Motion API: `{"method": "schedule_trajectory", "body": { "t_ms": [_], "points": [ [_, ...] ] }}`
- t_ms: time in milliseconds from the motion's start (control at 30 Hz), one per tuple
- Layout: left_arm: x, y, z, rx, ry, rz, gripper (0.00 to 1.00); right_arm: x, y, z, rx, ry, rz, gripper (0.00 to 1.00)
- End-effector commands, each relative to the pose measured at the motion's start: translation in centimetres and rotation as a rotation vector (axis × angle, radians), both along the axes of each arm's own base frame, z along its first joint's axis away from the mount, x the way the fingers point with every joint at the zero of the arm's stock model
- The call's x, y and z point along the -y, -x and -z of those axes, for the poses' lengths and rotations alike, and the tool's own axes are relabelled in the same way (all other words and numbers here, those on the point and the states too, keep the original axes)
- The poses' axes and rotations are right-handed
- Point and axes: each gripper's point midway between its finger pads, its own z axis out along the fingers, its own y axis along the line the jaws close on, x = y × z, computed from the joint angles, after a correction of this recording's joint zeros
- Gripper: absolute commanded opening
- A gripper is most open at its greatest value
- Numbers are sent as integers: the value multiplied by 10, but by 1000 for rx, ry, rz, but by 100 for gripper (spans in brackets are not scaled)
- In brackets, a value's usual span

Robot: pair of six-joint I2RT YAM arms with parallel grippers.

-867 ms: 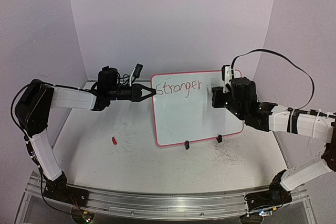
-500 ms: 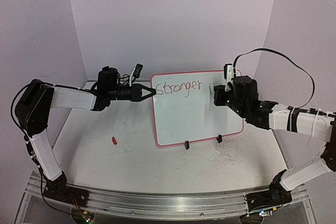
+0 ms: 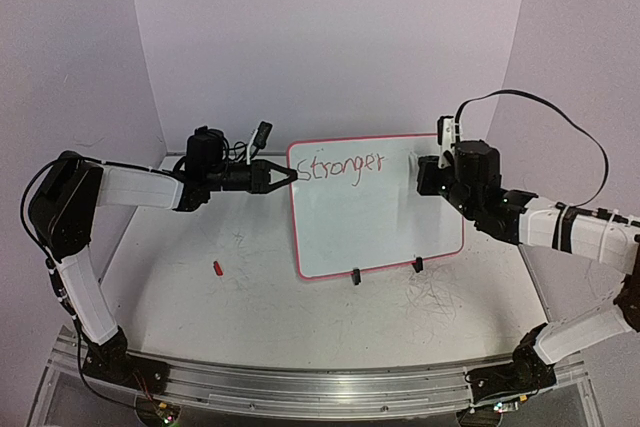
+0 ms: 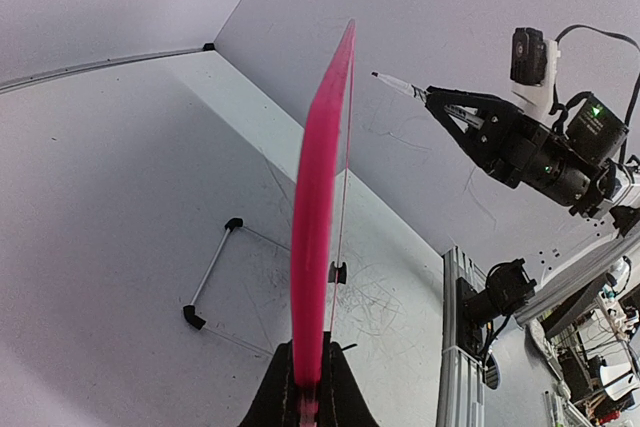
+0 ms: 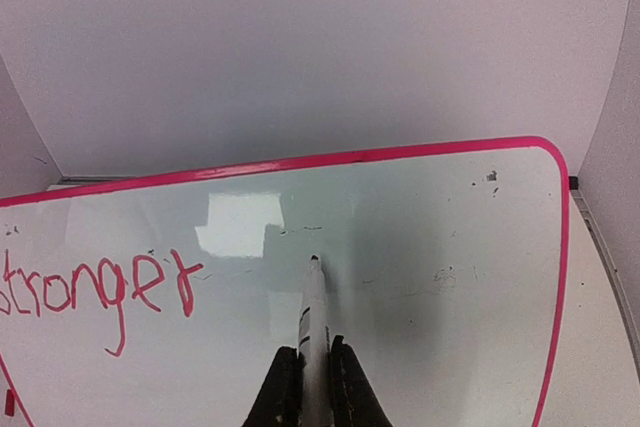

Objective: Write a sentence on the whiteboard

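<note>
The right gripper has drawn back toward the right and a little upward, off the writing surface and nearer the board's right rim, while the left arm and the board have kept their places. On the scuffed white table the whiteboard stands propped near the back wall, its two small black clip feet at its lower edge. The left gripper is clamped on the board's left rim near the top corner; its wrist view shows the pink edge pinched between both fingers. The right gripper is pinching a white marker, whose tip points at the blank upper right part of the board and, seen from the left wrist, stands just clear of it. The sentence so far reads only "Stronger", in red along the top left. A small red cap lies on the table, well left of the board.
</note>
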Motion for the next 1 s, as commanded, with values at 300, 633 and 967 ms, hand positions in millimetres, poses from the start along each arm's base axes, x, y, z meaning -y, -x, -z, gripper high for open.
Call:
{"method": "schedule_trajectory", "body": {
  "t_ms": [300,633,967],
  "points": [
    [5,8,-5,20,-5,21,0,-11,-15,-33,89,-36,-33,0],
    [6,7,-5,19,-4,22,0,-16,-26,-35,97,-24,-21,0],
    [6,7,-4,17,-6,21,0,-14,-26,-16,59,-19,-8,0]
  ]
}}
